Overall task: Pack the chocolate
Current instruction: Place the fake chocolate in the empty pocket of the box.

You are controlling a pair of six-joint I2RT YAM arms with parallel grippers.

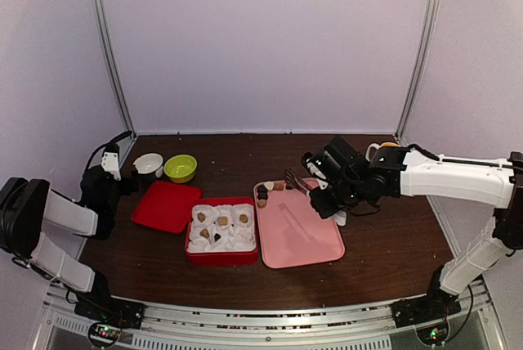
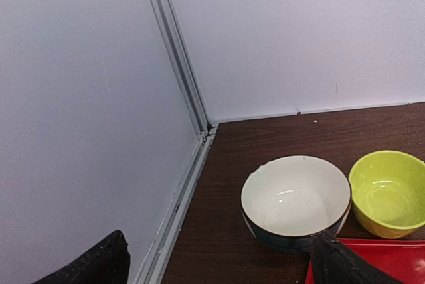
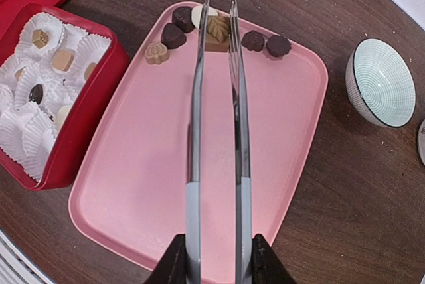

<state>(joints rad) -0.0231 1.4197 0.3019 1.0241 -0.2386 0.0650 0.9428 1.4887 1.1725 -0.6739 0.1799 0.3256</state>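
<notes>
Pink tray [image 3: 146,164], seven chocolates [image 3: 172,35], one red box [image 3: 73,144], tongs [image 3: 194,131]

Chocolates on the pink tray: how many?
7, along the tray's far edge: four chocolates left of the tongs, one beneath their tips, two right. Tongs may hide others.

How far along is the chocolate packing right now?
Done: several chocolates sit in white paper cups in the red rectangular box. In hand: the right gripper holds long metal tongs, tips gripping a light-brown leaf-embossed chocolate above the pink plastic tray. Left: that piece and the others clustered on the tray; some cups are empty.
</notes>
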